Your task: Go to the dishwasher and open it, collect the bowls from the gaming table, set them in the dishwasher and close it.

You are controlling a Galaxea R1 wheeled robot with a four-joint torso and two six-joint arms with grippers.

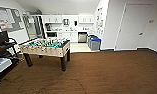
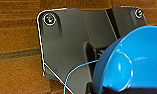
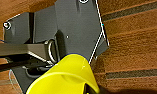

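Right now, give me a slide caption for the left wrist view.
Blue bowl carried at the left wrist, above brown striped carpet.

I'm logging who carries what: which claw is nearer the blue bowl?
Left. The blue bowl sits right against the left claw, over the brown floor. The right claw has the yellow bowl against it instead.

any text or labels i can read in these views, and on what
None can be read.
Notice board: papers pinned on it, print too blurred.
Wall sheets beside the kitchen: too small.
Blue bowl and yellow bowl: no markings visible.
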